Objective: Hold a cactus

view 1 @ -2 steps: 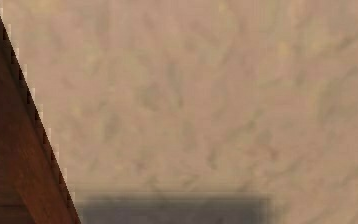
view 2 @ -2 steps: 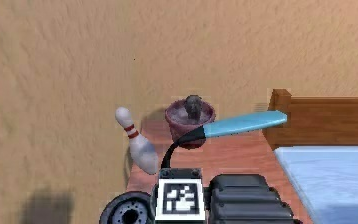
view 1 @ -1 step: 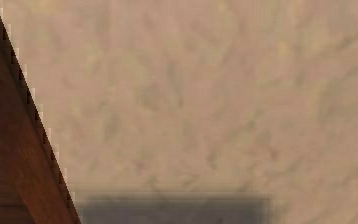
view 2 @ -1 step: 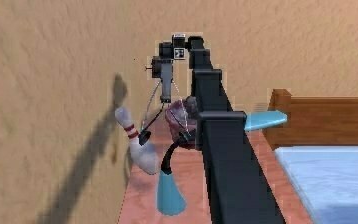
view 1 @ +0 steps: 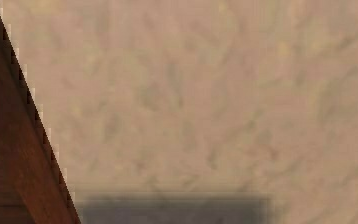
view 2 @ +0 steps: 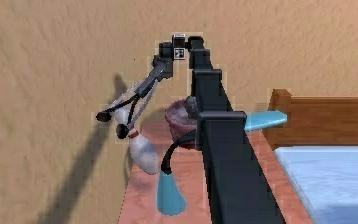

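One arm [view 2: 222, 140] stretched out — jaws angled down-left | grip: cannot tell | dark pot [view 2: 179, 120] near

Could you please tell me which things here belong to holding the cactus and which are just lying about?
Job in hand: end effector. I cannot tell whether the end effector holds anything.
Lying about: white bowling pin near the end effector; dark red bowl; blue cone-shaped thing; blue flat thing; bed; wooden top.

I have the forward view close up to a tan wall [view 1: 207, 100], with a wooden edge [view 1: 12, 150] at lower left. The arm side view looks along the arm [view 2: 222, 130] at that same wall, bed [view 2: 332, 175] lower right.
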